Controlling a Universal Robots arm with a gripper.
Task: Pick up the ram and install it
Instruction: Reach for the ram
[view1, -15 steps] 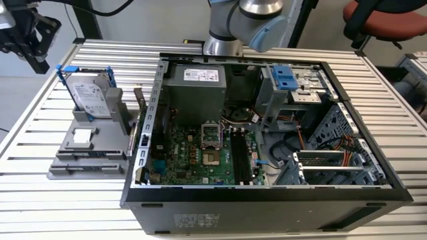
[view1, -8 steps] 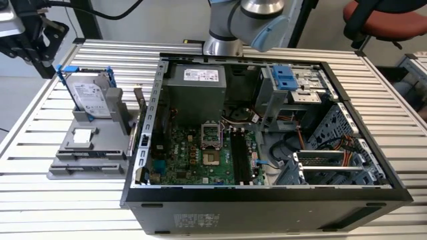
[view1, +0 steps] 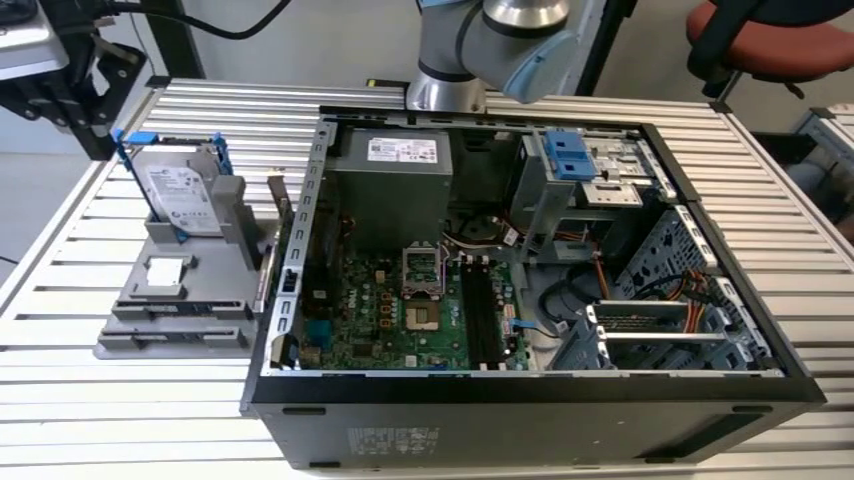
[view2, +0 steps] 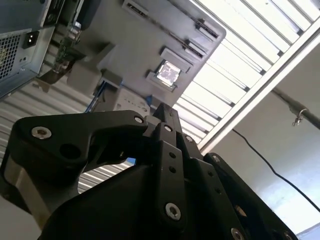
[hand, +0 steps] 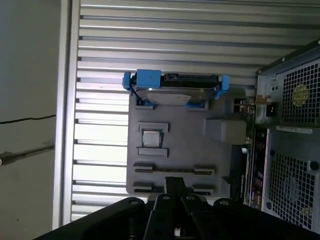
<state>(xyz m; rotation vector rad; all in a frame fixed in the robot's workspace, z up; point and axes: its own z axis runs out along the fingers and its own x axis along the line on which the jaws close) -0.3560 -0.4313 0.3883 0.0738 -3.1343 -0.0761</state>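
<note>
Closed and empty, the gripper (hand: 175, 184) hangs high over the left side of the table (view1: 134, 420). Its fingers are drawn together with nothing between them, and it points down at the grey tray (hand: 195, 145), well apart from everything on it. The ram (hand: 172, 170) is, as far as I can make out, one of the two thin dark strips standing on edge in holders toward the near end of that tray. That puts it left of the open computer case (view1: 534, 410) and well apart from the long black slots (view1: 487, 310) on the board inside. To my eye the trouble would come from those shut fingers: brought down as they are, they would land on the strip's top edge and could tip it or knock it flat. A grip taken off-centre on so thin a piece could let it swing. The upright hard drive (hand: 175, 90) at the tray's far end could be clipped by a careless sweep. Counting: one gripper, two rams, one hard drive, one processor chip (hand: 151, 139) between them, two holder rows, one case.
</note>
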